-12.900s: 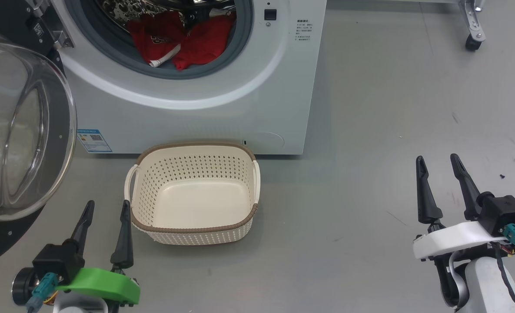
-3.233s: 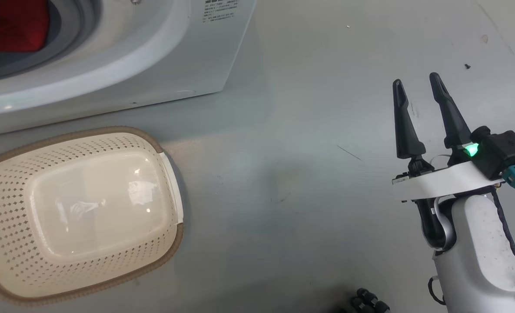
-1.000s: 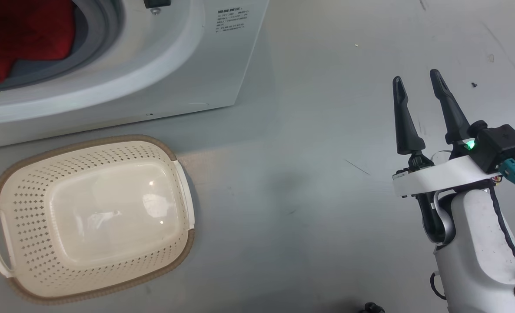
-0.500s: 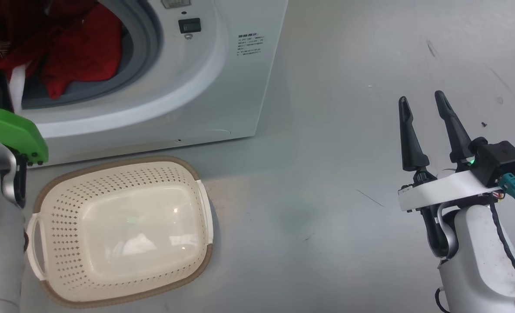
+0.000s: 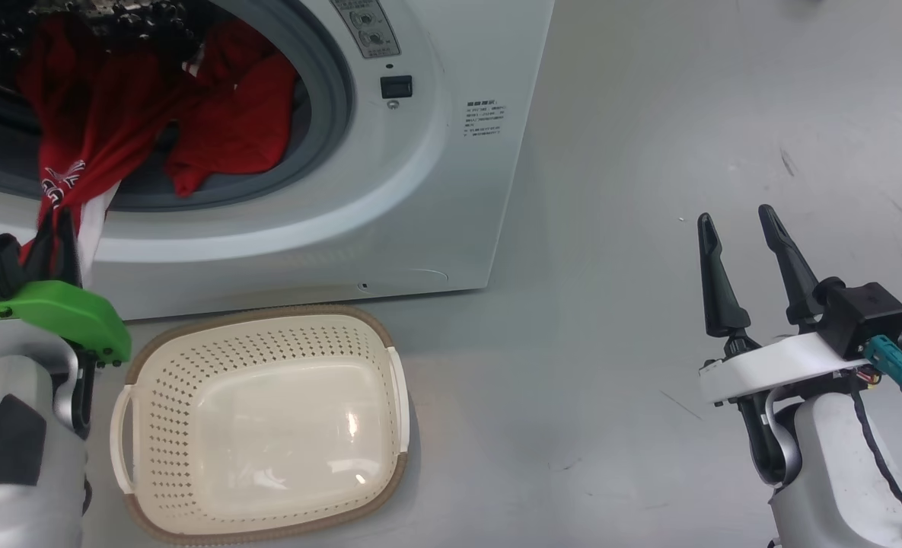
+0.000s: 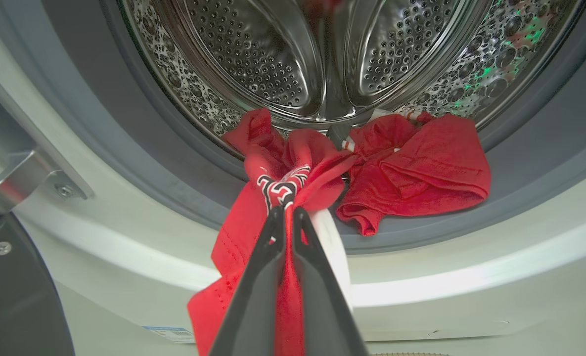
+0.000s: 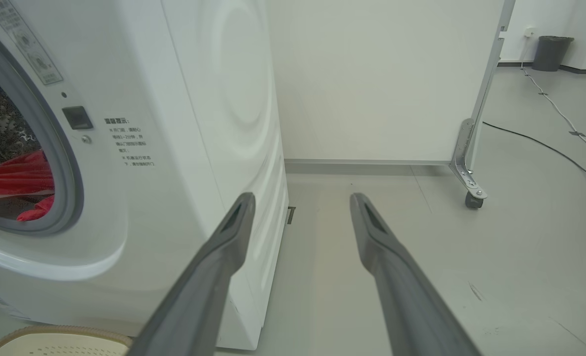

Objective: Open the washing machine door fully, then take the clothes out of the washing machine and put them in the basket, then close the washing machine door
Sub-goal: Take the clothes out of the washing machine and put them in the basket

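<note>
Evidently the job stood partway: the big white front-loading washing machine [image 5: 420,190] gaped, its grey rubber-ringed mouth unobstructed and its round black-rimmed door [image 6: 16,296] swung aside, so the opening step looked done, while the small cream perforated plastic basket [image 5: 268,313] with a brown woven-look rim sat bare on the floor just before it. The left gripper [image 6: 285,212] was clenched on a fold of the soft bright red jerseys [image 6: 421,163], one stretched taut over the lip, another crumpled by the shiny perforated steel drum [image 6: 253,59]. The right gripper [image 5: 732,217] hung released, well apart. Unloading and shutting the door were left to do.
</note>
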Robot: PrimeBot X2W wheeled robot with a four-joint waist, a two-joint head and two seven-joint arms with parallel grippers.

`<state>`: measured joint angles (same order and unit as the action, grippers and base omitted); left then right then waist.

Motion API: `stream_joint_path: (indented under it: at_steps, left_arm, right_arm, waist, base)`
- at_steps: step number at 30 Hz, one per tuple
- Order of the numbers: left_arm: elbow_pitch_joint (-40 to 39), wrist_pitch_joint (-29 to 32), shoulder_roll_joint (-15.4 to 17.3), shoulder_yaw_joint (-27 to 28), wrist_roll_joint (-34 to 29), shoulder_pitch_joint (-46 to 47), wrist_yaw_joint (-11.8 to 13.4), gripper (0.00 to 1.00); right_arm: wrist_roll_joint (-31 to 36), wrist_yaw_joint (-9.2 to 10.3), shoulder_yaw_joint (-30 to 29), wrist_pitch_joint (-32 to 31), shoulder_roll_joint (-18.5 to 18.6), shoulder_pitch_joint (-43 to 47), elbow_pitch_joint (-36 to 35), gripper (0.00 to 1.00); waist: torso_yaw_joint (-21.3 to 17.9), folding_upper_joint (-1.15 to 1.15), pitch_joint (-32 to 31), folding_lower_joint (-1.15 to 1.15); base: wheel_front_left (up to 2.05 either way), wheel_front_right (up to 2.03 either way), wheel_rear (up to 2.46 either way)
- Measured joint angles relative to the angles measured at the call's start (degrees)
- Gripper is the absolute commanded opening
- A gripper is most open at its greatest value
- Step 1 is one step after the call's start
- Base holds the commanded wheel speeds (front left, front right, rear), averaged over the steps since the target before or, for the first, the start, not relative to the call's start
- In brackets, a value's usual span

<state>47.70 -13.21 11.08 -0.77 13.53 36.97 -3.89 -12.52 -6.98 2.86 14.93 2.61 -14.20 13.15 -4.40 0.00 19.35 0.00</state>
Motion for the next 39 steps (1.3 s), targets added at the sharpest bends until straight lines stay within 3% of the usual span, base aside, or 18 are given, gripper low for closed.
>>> stream_joint_path:
  at_steps: [14,39]
  left_arm:
    - [-6.77,-1.04,-2.61,-1.96,-0.07,-7.51,-0.52,0.0]
    - [-18.11,-1.05,-3.37,-4.85,-2.43,-21.06,-0.94,0.0]
  right_arm:
    - [0.04,0.0,0.05,0.01,0.0,3.32,0.43,1.0]
    - [0.07,0.0,1.31,0.0,-0.02,5.31,0.33,1.0]
  waist:
    - [2.95,0.0,-6.18,0.0]
    - [5.68,0.0,-8.91,0.0]
  base:
    - [0.0,0.0,0.0]
    - [0.0,0.0,0.0]
